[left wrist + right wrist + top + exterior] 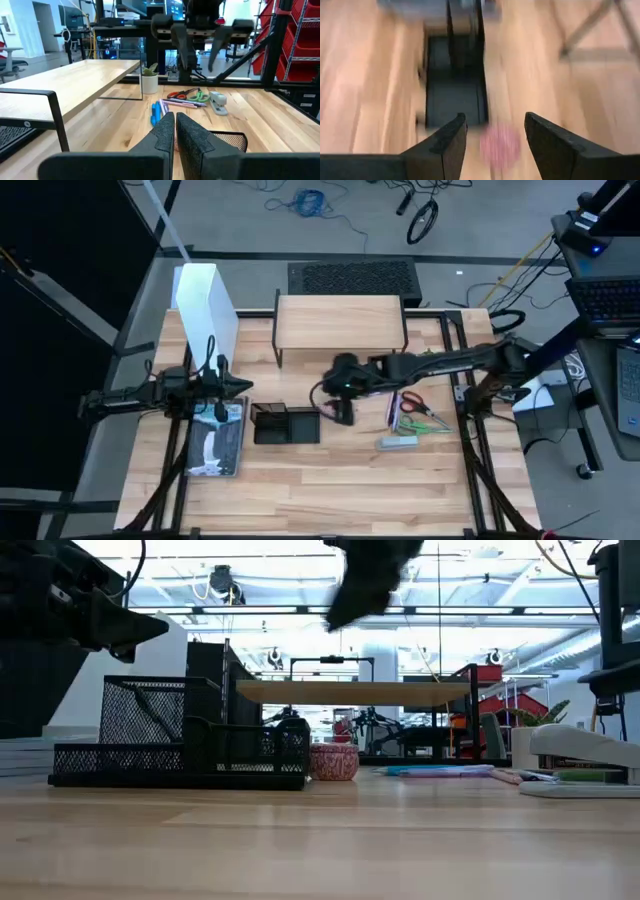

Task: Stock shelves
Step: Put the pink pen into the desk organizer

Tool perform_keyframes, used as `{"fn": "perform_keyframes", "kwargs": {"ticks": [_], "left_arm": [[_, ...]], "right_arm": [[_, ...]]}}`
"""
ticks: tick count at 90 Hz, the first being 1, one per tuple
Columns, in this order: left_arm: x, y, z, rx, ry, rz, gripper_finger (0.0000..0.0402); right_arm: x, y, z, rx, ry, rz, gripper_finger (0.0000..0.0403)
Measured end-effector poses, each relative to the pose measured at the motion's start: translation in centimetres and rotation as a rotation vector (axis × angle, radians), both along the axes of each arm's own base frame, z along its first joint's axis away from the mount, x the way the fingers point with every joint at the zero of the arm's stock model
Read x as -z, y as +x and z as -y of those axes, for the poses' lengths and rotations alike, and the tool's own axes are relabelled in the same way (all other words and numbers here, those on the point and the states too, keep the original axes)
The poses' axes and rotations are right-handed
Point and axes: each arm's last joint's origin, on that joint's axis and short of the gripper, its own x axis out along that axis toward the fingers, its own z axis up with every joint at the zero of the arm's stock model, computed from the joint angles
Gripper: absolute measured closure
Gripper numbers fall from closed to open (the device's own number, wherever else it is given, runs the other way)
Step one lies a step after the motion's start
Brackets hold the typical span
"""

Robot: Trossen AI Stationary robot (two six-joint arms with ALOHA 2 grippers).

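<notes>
above a blurred, seemingly pink pot (500, 144), right pincer (495, 135) open

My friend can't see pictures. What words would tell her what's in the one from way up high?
Seen from above, the right tool hangs open over a wooden table, beside a black organizer tray. The left tool waits shut above some books. Behind stand the shelves, their top bare, and a white file box.
</notes>
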Motion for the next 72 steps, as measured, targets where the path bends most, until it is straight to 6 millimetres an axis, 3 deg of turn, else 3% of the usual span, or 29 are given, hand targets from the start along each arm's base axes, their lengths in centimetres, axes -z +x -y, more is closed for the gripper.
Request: {"fn": "perform_keyframes", "kwargs": {"ticks": [10, 25, 48, 72], "left_arm": [[0.0, 0.0, 0.0, 0.000, 0.000, 0.000, 0.0398], [0.0, 0.0, 0.0, 0.000, 0.000, 0.000, 0.0398], [0.0, 0.0, 0.0, 0.000, 0.000, 0.000, 0.0398], [0.0, 0.0, 0.0, 0.000, 0.000, 0.000, 0.0398]], "right_arm": [[1.4, -1.4, 0.1, 0.037, -0.032, -0.166, 0.0230], [5.5, -3.1, 0.0, 0.025, -0.042, -0.313, 0.0240], [11.7, -5.6, 0.2, 0.015, -0.083, -0.374, 0.0243], [13.4, -6.2, 2.0, 0.067, -0.129, -0.346, 0.0243]]}}
